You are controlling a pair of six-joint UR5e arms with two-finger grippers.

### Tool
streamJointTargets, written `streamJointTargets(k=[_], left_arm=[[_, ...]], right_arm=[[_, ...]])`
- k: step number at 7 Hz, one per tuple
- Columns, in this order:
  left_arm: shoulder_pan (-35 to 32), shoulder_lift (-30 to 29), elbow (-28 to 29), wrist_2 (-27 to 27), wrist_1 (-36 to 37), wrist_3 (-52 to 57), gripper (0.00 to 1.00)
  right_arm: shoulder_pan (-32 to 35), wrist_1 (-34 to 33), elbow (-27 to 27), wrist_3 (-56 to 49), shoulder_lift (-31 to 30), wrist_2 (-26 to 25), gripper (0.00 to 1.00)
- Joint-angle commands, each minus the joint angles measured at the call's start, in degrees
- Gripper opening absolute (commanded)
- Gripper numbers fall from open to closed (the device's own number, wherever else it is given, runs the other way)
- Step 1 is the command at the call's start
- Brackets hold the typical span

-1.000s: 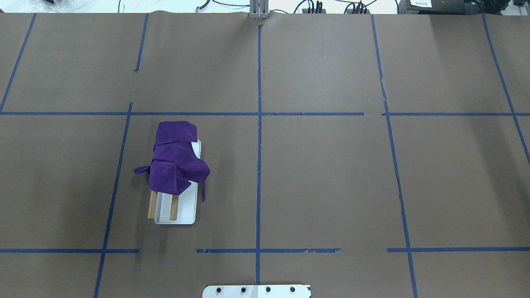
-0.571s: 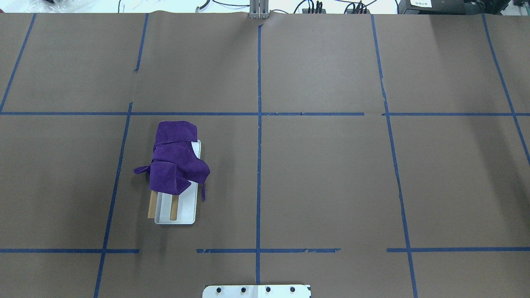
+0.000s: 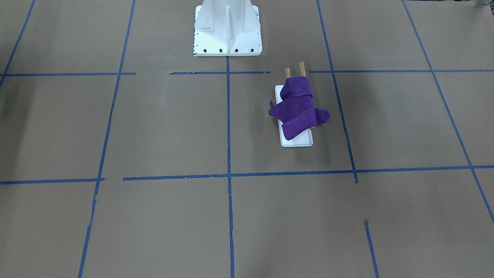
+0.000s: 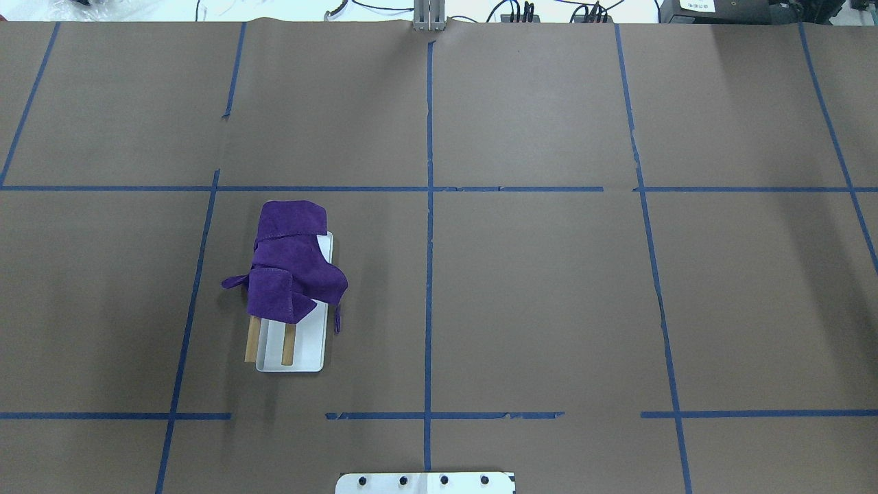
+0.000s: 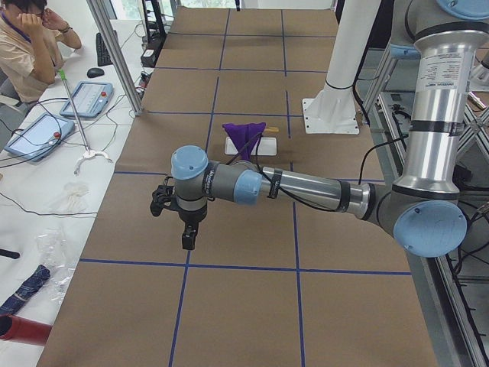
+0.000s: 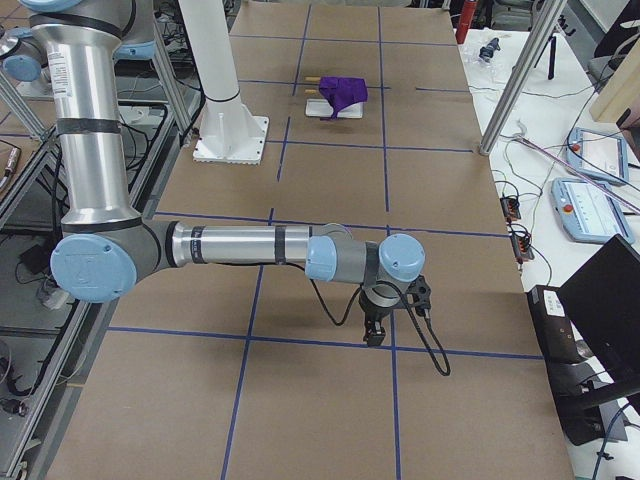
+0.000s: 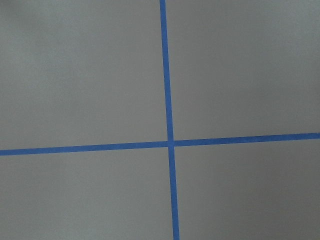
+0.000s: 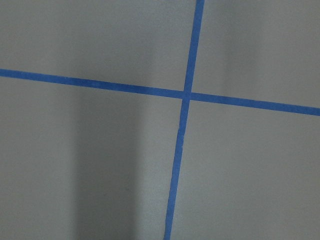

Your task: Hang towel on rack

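Already up: purple towel [image 4: 291,264] bunched over rack [image 4: 310,348] rods | left gripper [image 5: 187,241], right gripper [image 6: 374,336] well apart from it, over table [image 4: 549,309] | fingers: can't tell if apart or together.

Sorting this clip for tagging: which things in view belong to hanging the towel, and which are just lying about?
Job: purple towel, bunched over the rods; rack beneath it.
Lying about: white robot pedestal; blue tape lines; control tablets.

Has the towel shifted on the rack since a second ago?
No. The towel lies unchanged on the rack, its far edge equally short of the blue tape line.
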Motion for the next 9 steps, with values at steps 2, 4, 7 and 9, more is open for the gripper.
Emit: streamJointTargets(k=[2, 4, 7, 9], left_arm=[[2.90, -1.83, 0.69, 0.22, -5.27, -0.09, 1.00], [2.99, -2.37, 0.53, 0.14, -4.83, 0.17, 1.00], [2.99, -2.28, 1.41, 0.14, -5.09, 0.18, 1.00], [2.90, -2.11, 1.57, 0.57, -5.01, 0.26, 1.00]], right_arm=[[-0.03, -0.07, -2.74, 2.04, 3.32, 0.00, 1.00], [-0.03, -0.07, -2.75, 2.57, 3.51, 0.27, 1.00], [-1.16, 0.01, -3.09, 2.40, 3.69, 0.27, 1.00], [-0.99, 0.01, -1.25, 2.40, 3.07, 0.10, 1.00]])
